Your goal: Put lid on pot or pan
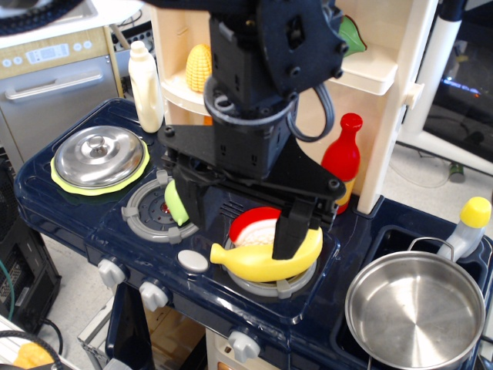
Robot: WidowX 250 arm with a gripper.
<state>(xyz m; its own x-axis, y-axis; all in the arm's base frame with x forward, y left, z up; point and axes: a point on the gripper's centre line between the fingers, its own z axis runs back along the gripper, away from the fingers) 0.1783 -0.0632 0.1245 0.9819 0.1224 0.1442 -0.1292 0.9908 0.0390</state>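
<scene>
Steel shows at both ends of the toy stove (pixel 85 223): the lid (pixel 98 156) lies at the far left, dome and knob up, resting on a lime-green plate (pixel 68 182) that peeks out around its rim, while the pot (pixel 416 311) sits at the lower right in the sink recess, open and bare inside, its wire handle up at the back rim. They are well apart, with the arm between them. The black gripper (pixel 235 220) hangs over the middle of the stovetop, fingers pointing down and spread wide apart; one finger (pixel 289 230) drops in front of a yellow banana (pixel 262 262) and a red-and-white item on the right burner, the other is near a green piece by the left burner (pixel 154 212). Nothing is held between them. Behind stand a cream bottle (pixel 145 77), a corn cob (pixel 199 68) on a shelf, a red bottle (pixel 344 158), and a yellow-capped bottle (pixel 468 227) beside the pot.
</scene>
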